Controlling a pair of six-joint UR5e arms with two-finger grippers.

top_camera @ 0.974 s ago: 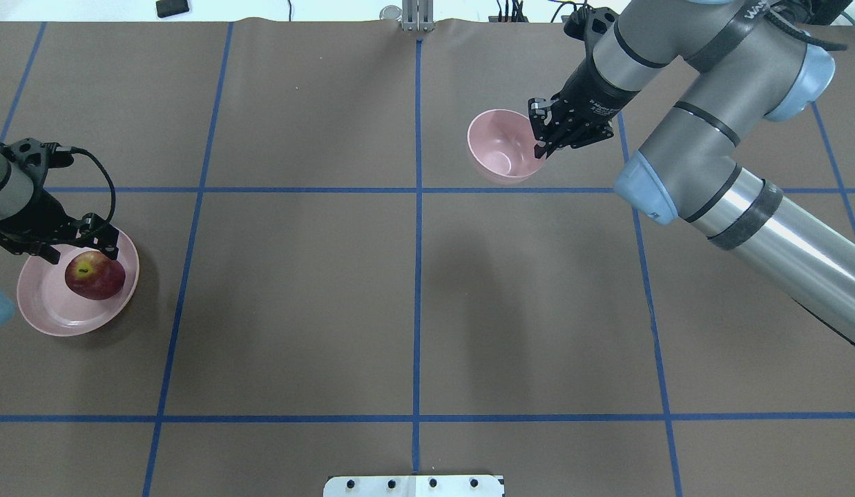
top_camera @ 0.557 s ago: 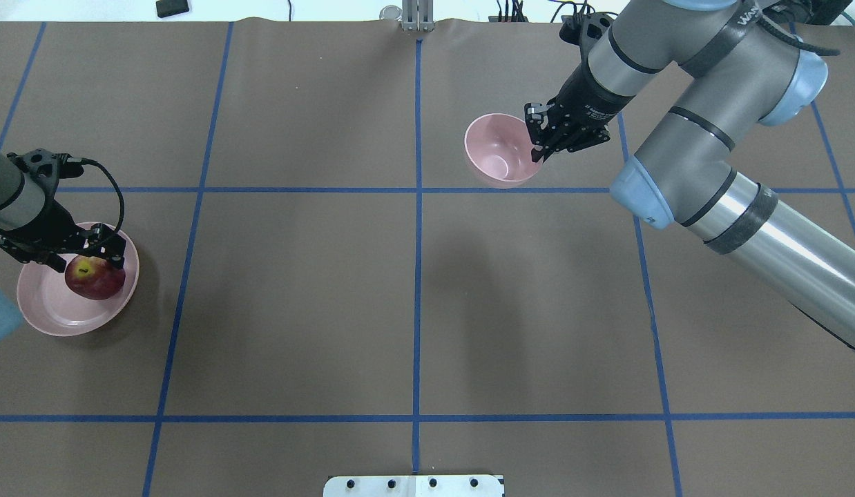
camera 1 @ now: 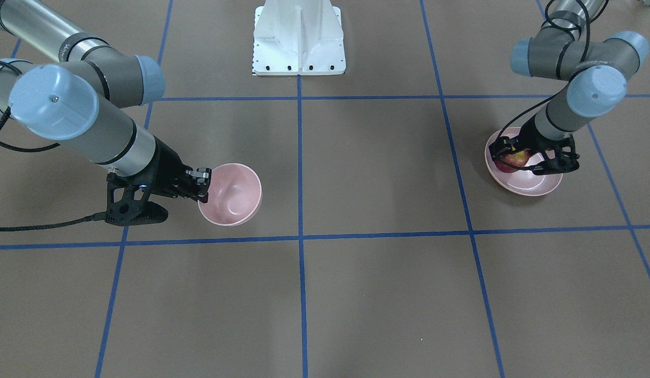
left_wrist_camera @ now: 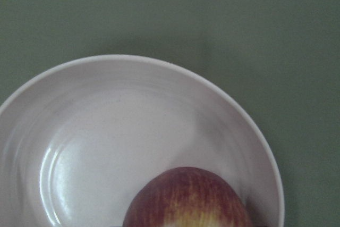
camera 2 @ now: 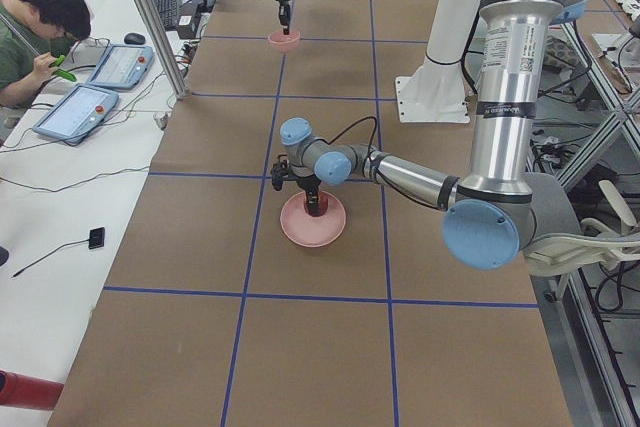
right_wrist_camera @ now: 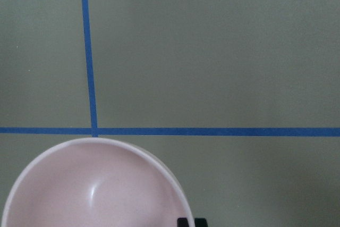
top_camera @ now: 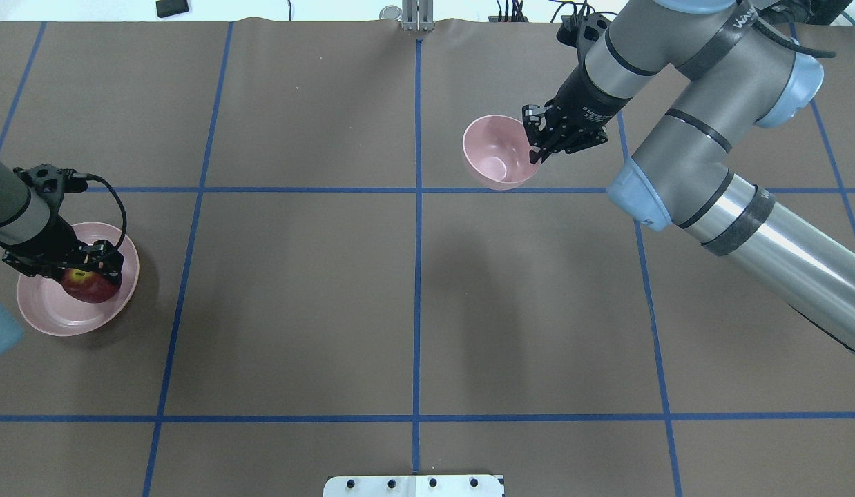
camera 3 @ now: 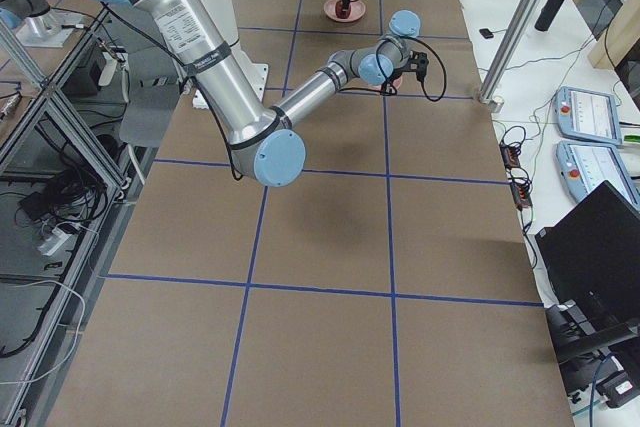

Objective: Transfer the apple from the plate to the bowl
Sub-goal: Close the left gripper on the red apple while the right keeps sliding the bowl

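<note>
dropping in, the left tool (top_camera: 79, 270) has come down from just above the apple (top_camera: 90, 290). its fingers now straddle the fruit, spread wider than it and not yet clenched. the apple sits where it was, on the right half of the plate (top_camera: 47, 314), at the far left edge of the overhead frame. in the upper right, the right tool (top_camera: 538, 148) stays clamped on the rim of the bowl (top_camera: 474, 148). the bowl is held tilted and has drifted slightly left. so the pick looks one squeeze away, and the bowl seems to be coming to meet it. as for writing, only "wa" shows on the right arm (top_camera: 704, 41); the white print on its wrist is too small to read.
</note>
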